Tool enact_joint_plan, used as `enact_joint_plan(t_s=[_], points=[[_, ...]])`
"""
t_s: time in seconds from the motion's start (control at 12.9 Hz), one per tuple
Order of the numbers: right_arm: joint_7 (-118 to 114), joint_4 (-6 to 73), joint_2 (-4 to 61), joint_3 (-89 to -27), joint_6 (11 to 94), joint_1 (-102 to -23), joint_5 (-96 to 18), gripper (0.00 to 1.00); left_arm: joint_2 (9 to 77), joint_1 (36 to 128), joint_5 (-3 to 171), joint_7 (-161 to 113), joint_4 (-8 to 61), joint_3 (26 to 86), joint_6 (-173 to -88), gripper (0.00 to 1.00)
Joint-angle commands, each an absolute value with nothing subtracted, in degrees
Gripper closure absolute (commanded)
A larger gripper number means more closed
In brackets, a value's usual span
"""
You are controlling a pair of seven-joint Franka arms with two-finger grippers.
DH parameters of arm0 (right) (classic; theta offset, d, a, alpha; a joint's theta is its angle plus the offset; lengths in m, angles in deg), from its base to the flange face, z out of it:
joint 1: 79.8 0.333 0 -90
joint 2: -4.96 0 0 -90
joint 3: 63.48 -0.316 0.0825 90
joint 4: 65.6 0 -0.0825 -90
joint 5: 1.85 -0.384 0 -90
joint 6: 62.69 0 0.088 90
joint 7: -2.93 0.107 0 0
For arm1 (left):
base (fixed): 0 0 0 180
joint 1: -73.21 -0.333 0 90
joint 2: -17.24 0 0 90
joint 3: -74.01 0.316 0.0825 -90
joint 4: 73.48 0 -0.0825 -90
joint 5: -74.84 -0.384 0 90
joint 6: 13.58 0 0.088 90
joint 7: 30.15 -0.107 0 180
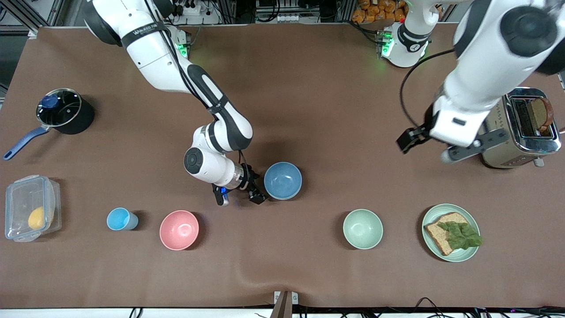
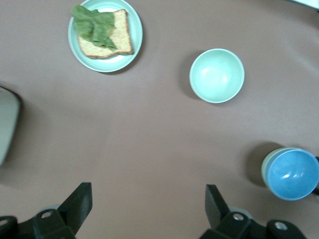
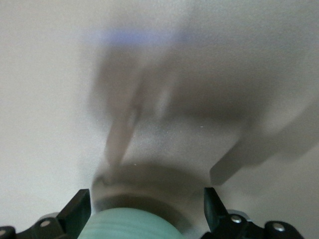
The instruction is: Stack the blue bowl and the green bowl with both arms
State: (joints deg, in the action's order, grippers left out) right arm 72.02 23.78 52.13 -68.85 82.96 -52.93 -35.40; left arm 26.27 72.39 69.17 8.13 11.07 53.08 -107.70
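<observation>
The blue bowl [image 1: 283,180] sits mid-table. In the left wrist view it [image 2: 292,173] rests inside the green bowl [image 2: 265,167], of which only a strip of rim shows. My right gripper [image 1: 257,194] is low beside this stack, on the right arm's side, open and holding nothing. In the right wrist view its fingers [image 3: 145,196] are spread, with the green bowl's wall [image 3: 132,226] low between them. My left gripper [image 1: 408,141] hangs open and empty in the air beside the toaster, over bare table [image 2: 148,194].
A paler mint-green bowl [image 1: 363,229] and a green plate with bread and lettuce [image 1: 451,232] lie nearer the front camera. A pink bowl [image 1: 179,229], light-blue cup [image 1: 120,219], plastic box [image 1: 30,207], saucepan [image 1: 62,111] and toaster [image 1: 525,128] also stand on the table.
</observation>
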Motion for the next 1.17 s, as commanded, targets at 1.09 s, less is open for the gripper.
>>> enact_joint_plan(t_s=[1.09], points=[[28.73,21.93,27.05,-68.93,37.79,-78.30,-15.06,0.00,13.99,65.74,75.19,-21.01,17.40,58.98,-98.75,0.00]])
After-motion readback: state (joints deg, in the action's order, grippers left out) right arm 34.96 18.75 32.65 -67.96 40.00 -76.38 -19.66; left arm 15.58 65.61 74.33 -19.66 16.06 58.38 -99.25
